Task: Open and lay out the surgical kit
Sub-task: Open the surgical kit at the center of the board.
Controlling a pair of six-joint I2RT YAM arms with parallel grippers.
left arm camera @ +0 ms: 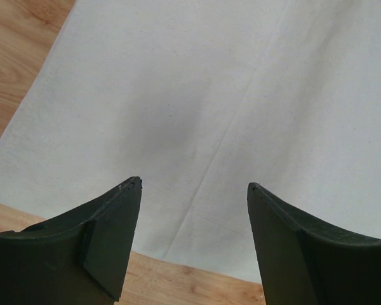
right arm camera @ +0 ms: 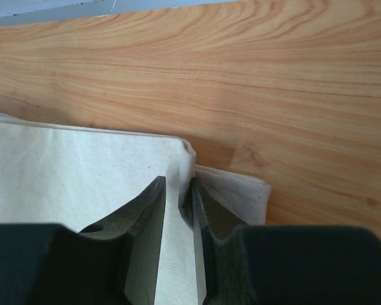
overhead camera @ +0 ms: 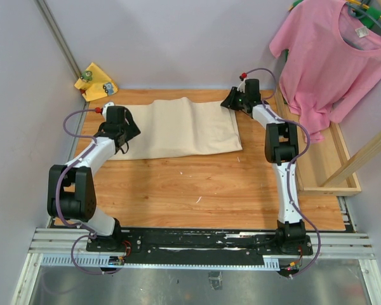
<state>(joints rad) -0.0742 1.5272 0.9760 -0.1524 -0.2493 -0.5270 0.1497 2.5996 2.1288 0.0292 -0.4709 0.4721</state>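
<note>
The beige cloth wrap (overhead camera: pixel 178 127) lies folded flat on the far half of the table. It hides the steel tray, forceps and tweezers. My left gripper (overhead camera: pixel 124 136) is open and empty, hovering over the wrap's near left corner; in the left wrist view (left arm camera: pixel 193 185) the cloth (left arm camera: pixel 197 101) fills the space between its fingers. My right gripper (overhead camera: pixel 232 101) is at the wrap's far right corner. In the right wrist view (right arm camera: pixel 178 184) its fingers are closing on a raised fold of the top cloth layer (right arm camera: pixel 181 162), with a lower layer (right arm camera: pixel 238 190) showing beside it.
A pink T-shirt (overhead camera: pixel 333 57) hangs at the back right over a wooden frame (overhead camera: pixel 324 165). A small yellow cloth (overhead camera: pixel 95 81) lies at the back left corner. Grey walls close in on the left and far sides. Bare wooden table (overhead camera: pixel 197 184) lies in front of the wrap.
</note>
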